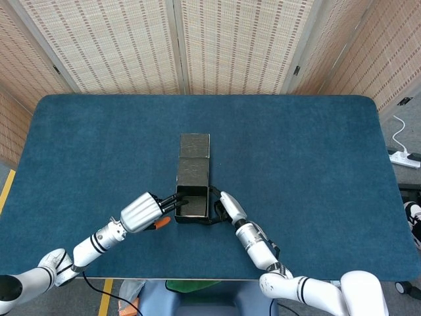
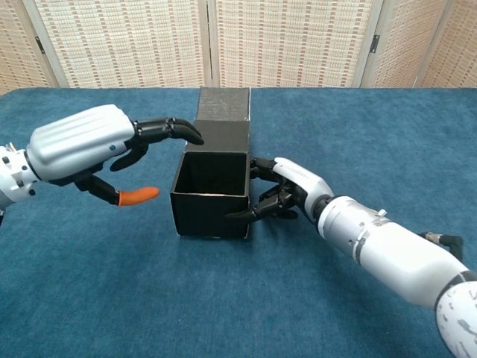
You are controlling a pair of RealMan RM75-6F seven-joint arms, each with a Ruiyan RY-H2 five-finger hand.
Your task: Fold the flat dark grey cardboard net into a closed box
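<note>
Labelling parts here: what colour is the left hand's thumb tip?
Orange thumb tip, clearest in the chest view.

You're at a lab-style test station: a blue-carpeted worktop [image 1: 296,151], woven folding screens [image 1: 230,46] behind, a power strip [image 1: 404,158] on the floor.

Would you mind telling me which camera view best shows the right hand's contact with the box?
The chest view: the right hand shows side-on, its fingers against the box wall. The head view shows that hand small, from above, contact unclear.
</note>
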